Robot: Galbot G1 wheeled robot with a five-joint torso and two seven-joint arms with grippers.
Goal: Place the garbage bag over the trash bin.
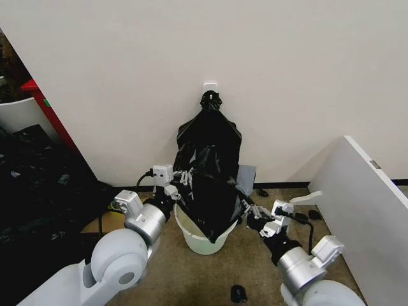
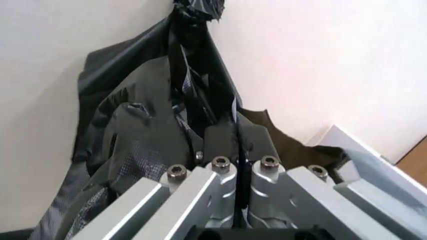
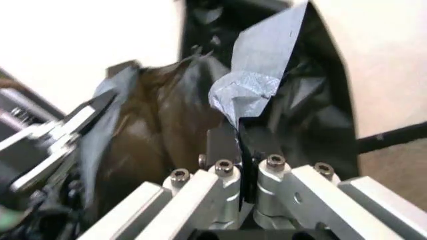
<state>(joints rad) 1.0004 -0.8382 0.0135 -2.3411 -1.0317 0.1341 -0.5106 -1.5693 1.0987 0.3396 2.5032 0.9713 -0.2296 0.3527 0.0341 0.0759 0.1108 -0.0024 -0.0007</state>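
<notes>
While both grippers, left [image 1: 183, 178] at the bin's [image 1: 203, 243] 10 o'clock, right [image 1: 248, 209] at 2, clamp the bag [image 1: 213, 191], film may tear or slip.

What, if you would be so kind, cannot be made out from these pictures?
- Head view: the trash bin opening, covered by the garbage bag.
- Left wrist view: the bin, behind the bag held by the left gripper.
- Right wrist view: the bin, behind the bag held by the right gripper.
</notes>
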